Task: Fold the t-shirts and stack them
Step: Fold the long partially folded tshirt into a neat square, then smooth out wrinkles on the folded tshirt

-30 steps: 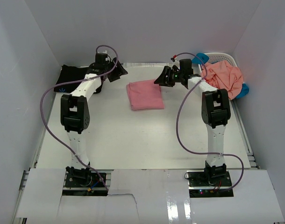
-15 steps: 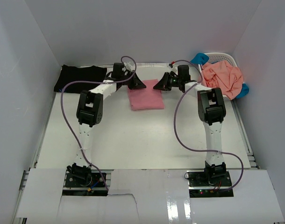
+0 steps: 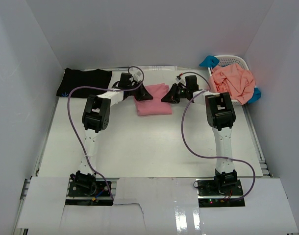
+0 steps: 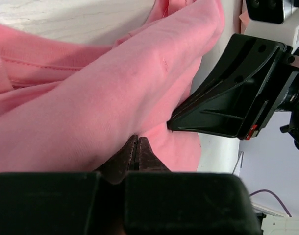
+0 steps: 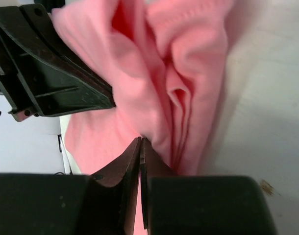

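The rose-pink t-shirt (image 3: pixel 153 104) lies folded at the back middle of the table, and its middle is bunched up between the two grippers. My left gripper (image 3: pixel 146 94) is shut on the cloth near the t-shirt's middle. In the left wrist view its tips (image 4: pixel 136 140) pinch the pink cloth (image 4: pixel 90 98). My right gripper (image 3: pixel 167 97) is shut on the cloth right of the middle. Its tips (image 5: pixel 140 143) press into the pink folds (image 5: pixel 188 63). The black t-shirt (image 3: pixel 84 81) lies flat at the back left. A salmon-orange t-shirt (image 3: pixel 234 81) and blue cloth (image 3: pixel 208 61) fill the basket.
The white lattice basket (image 3: pixel 241 60) stands in the back right corner against the wall. White walls close in the table on the left, back and right. Purple cables loop from both arms over the table. The two grippers face each other closely.
Both arms came down to the pink t-shirt's middle, the left one coming from the black t-shirt. Both grippers shut on the pink cloth, which is now bunched up.
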Robot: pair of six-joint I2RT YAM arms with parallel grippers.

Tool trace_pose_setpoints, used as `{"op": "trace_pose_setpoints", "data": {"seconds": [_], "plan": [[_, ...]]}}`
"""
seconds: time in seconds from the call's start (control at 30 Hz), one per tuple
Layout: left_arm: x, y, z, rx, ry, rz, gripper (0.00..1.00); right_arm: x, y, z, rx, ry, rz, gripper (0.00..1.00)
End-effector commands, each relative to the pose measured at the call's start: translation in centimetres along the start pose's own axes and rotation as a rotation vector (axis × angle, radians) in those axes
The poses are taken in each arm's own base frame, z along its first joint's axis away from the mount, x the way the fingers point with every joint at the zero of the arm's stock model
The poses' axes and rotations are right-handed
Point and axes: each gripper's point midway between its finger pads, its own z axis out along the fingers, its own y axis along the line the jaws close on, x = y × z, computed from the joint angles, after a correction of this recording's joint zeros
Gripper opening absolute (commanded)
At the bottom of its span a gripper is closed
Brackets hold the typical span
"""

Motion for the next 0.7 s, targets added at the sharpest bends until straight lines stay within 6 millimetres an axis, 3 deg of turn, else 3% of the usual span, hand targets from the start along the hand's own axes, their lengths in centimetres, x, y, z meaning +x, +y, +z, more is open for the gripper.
{"op": "trace_pose_setpoints", "data": {"seconds": [0.0, 0.1, 0.2, 0.47, 0.57, 0.67], "plan": [[-2.3, -0.8, -1.9, -0.065, -0.091, 0.068, 0.0, -0.8, 1.0, -1.2, 0.023, -0.018, -0.047, 0.08], [-2.0, 0.0, -1.8, -0.095, -0.084, 0.056, 0.0, -1.2, 1.1, -1.5, 0.053, -0.025, -0.072, 0.08], [-1.6, -0.1, -1.8, -0.079, -0.074, 0.051, 0.0, -1.5, 2.5, -2.1, 0.041, -0.026, -0.095, 0.08], [-4.3, -5.2, -3.5, 0.012, -0.139, 0.111, 0.02, 0.0, 8.5, -2.9, -0.151, 0.048, -0.121, 0.08], [-5.4, -6.7, -3.9, 0.038, -0.168, 0.141, 0.06, 1.2, 9.6, -2.7, -0.189, 0.095, -0.096, 0.08], [-6.1, -6.9, -3.6, 0.053, -0.175, 0.148, 0.07, 2.5, 10.0, -2.0, -0.211, 0.135, -0.073, 0.08]]}}
